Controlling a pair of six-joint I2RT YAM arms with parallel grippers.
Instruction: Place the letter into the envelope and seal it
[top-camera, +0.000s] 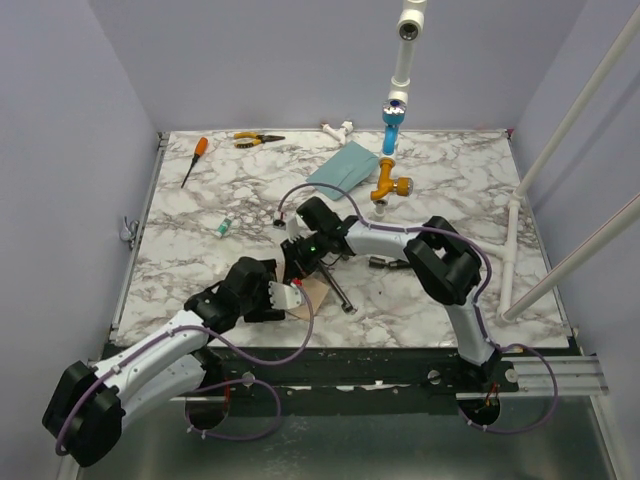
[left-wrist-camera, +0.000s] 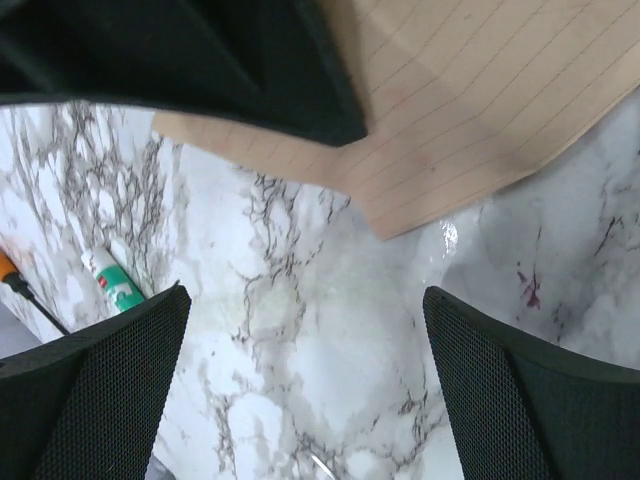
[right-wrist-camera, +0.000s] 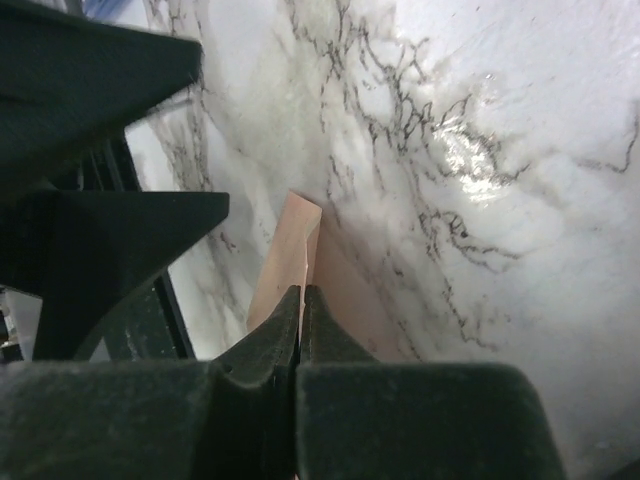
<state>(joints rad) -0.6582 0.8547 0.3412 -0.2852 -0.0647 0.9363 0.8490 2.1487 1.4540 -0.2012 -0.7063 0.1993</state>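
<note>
The right gripper (right-wrist-camera: 301, 296) pinches its jaws tight on the letter (right-wrist-camera: 285, 250), while the left gripper (left-wrist-camera: 305, 295) hangs close beside it, jaws spread wide.

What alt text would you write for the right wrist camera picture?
The right gripper, black and seen close up, is pinched shut on the edge of the letter, a thin tan sheet creased upward over the grey-veined white marble table.
</note>
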